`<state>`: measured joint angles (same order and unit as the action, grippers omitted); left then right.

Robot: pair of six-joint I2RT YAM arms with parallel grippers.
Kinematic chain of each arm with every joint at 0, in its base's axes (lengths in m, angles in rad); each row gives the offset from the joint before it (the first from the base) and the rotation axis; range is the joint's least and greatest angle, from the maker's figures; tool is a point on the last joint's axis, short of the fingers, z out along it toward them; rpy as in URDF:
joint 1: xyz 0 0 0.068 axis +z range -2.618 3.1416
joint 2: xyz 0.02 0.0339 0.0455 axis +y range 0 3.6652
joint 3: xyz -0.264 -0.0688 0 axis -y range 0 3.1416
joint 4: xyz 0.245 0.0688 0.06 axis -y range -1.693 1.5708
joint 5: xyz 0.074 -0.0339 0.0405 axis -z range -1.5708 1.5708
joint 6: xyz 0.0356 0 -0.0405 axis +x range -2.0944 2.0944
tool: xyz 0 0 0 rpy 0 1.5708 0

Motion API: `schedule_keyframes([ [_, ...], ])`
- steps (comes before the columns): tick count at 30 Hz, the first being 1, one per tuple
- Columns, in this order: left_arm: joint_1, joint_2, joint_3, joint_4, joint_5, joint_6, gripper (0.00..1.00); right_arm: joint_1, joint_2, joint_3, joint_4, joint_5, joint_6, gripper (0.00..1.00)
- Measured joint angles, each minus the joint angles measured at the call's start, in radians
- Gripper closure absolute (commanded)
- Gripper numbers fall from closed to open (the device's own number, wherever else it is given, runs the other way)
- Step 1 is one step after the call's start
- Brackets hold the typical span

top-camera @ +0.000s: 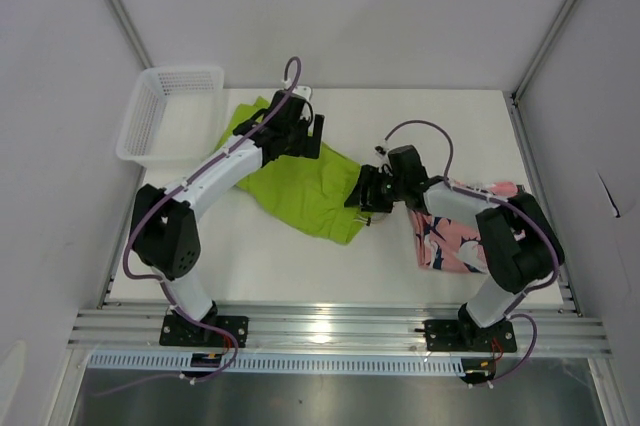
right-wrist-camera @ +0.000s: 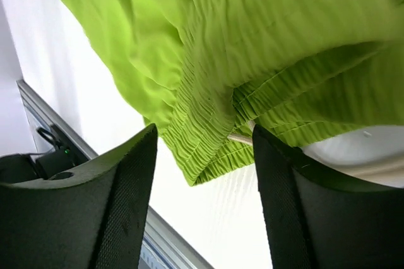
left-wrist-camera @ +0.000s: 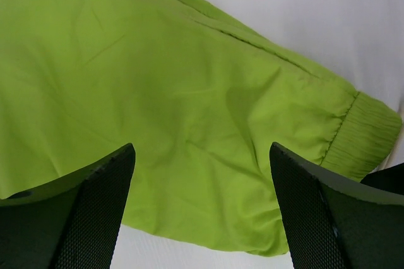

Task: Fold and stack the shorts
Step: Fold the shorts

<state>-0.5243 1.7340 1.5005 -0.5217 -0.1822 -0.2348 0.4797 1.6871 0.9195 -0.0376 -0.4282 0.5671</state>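
Left pincer (left-wrist-camera: 202, 155) gapes wide above the lime-green shorts (left-wrist-camera: 158, 79), right pincer (right-wrist-camera: 203, 136) half-open straddling their waistband corner (right-wrist-camera: 211, 108), probably lining up a fold.

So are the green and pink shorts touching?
Apart. The top view shows a strip of bare table between the green shorts and the pink shorts.

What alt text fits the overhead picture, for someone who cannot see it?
Rumpled lime-green shorts lie on a white table between two robot arms: the left arm reaches over their far end, the right arm meets their right edge. Partly under the right arm lie coral-pink printed shorts; a white mesh basket sits far left.
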Motion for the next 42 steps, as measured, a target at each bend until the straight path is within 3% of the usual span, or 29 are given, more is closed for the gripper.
schedule_keyframes([
  [7,-0.051,-0.002,-0.066,0.051,0.064,0.005,0.12,-0.074,-0.17,-0.033,0.027,0.003,0.007,0.35],
  [13,-0.147,-0.002,-0.068,0.106,0.091,0.009,0.18,-0.148,-0.19,-0.071,0.073,-0.011,0.003,0.39],
  [15,-0.172,0.003,-0.068,0.122,0.096,0.01,0.19,-0.181,-0.19,-0.097,0.09,-0.023,0.014,0.35],
  [19,-0.191,0.022,-0.069,0.146,0.113,0.01,0.2,-0.224,-0.154,-0.073,0.093,-0.032,0.019,0.27],
  [27,-0.202,0.072,-0.113,0.204,0.11,0.009,0.34,-0.221,0.002,0.012,0.135,-0.064,0.013,0.29],
  [29,-0.208,0.08,-0.138,0.227,0.108,0.008,0.41,-0.221,0.027,0.012,0.145,-0.074,0.016,0.31],
  [32,-0.216,0.089,-0.182,0.26,0.108,0.006,0.47,-0.221,0.06,0.014,0.16,-0.09,0.022,0.42],
  [42,-0.236,0.17,-0.218,0.33,0.107,0.003,0.51,-0.208,0.088,0.018,0.185,-0.122,0.024,0.61],
])
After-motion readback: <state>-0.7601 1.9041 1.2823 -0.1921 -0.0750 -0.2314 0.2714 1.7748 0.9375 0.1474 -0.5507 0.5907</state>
